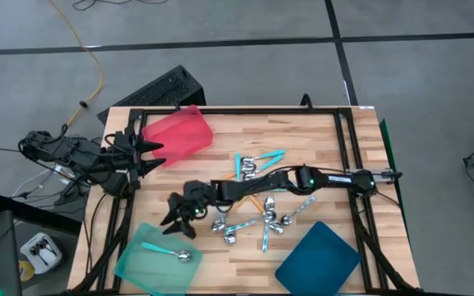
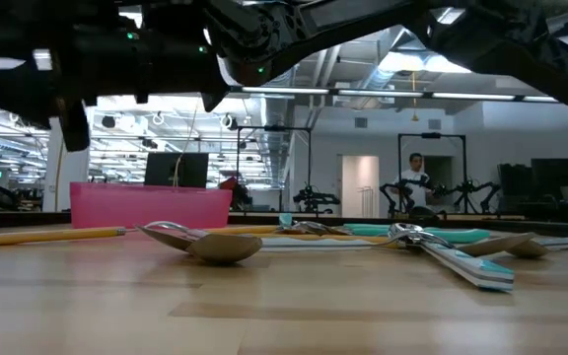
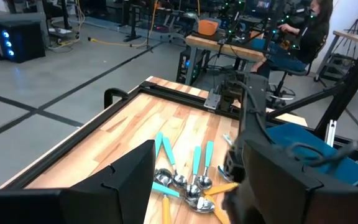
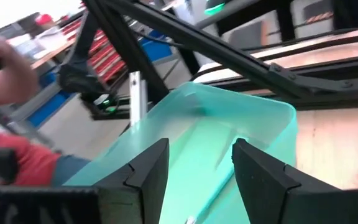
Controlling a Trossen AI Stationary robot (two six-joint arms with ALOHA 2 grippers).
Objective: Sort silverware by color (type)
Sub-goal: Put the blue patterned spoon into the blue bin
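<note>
- Silverware (image 1: 257, 215), a loose heap of small spoons with shiny metal bowls and thin orange, turquoise or pale patterned handles, lies mostly unsorted in the middle of the light wooden table (image 1: 319, 140).
- One turquoise-handled spoon (image 1: 168, 250) already lies inside the flat mint-green plastic tray (image 1: 138, 265) at the table's near left corner, its metal bowl towards the tray's right side.
- Several more turquoise-handled spoons (image 1: 257, 160) lie just beyond the heap, between it and the flat red plastic tray (image 1: 179, 131), which shows nothing inside it from above.
- A flat dark-blue plastic tray (image 1: 319, 259) at the near right corner also shows no spoon in it.
- Hanging just above the far edge of the mint-green tray, the right gripper (image 1: 179, 220) is stretched across the table over the heap; its fingers (image 4: 146, 169) stand apart with nothing between them, and the tray's green floor shows in the gap.
- Over the table's left part beside the red tray, the left gripper (image 1: 151, 156) waits with its fingers (image 3: 129, 177) apart and empty.
- By my reading the sort has barely begun: one spoon is placed, and the orange, patterned and remaining turquoise ones are all left to do.
- Crossed handles in the heap will likely make single picks awkward.
</note>
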